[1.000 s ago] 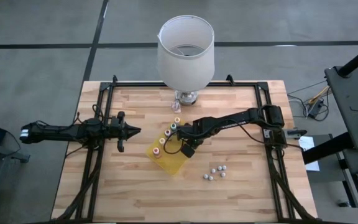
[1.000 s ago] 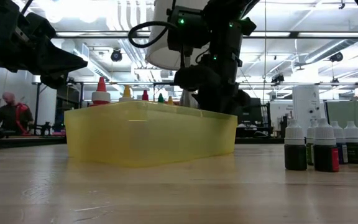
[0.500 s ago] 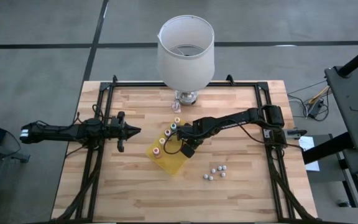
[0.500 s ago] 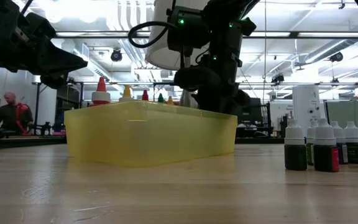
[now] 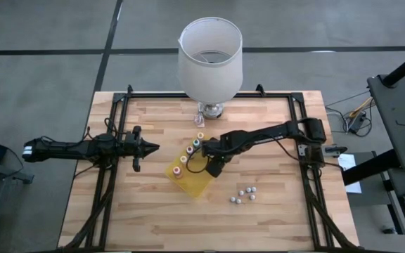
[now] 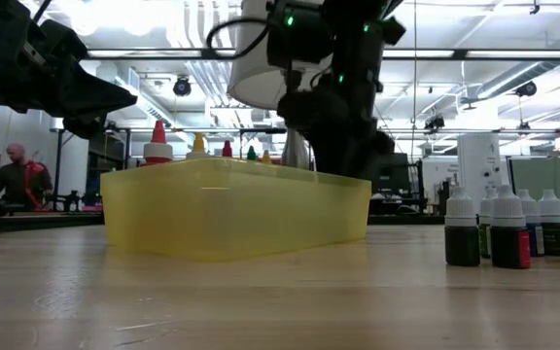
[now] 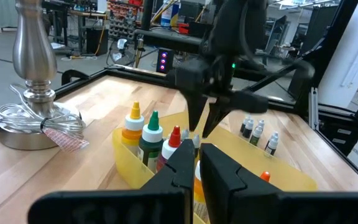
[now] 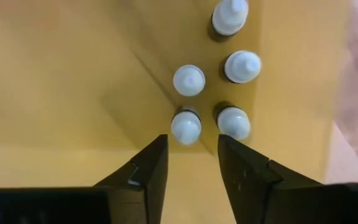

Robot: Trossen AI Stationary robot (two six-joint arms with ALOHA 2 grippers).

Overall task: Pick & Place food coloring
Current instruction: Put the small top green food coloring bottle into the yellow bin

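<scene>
A yellow tray (image 5: pixel 195 183) lies mid-table. Food coloring bottles with coloured caps (image 5: pixel 190 150) stand upright in a row along its far-left rim (image 7: pixel 153 134). Several small white-capped bottles (image 8: pixel 188 79) stand on the tray floor under my right gripper (image 8: pixel 191 140). That gripper points down over the tray (image 5: pixel 213 169), open. One white cap (image 8: pixel 185 126) sits just beyond the gap between its fingertips, untouched. More white-capped bottles (image 5: pixel 242 195) stand on the wood to the tray's right (image 6: pixel 513 228). My left gripper (image 5: pixel 150 147) waits shut above the table's left side.
A white lampshade (image 5: pixel 210 60) on a metal lamp base (image 7: pixel 33 118) stands at the table's far edge, its cord coiled beside the base. Black frame rails (image 5: pixel 114 105) run along the table's sides. Bare wood lies along the near edge.
My right gripper has risen a little above the tray, still pointing down. The bottles and the tray stand as before.
</scene>
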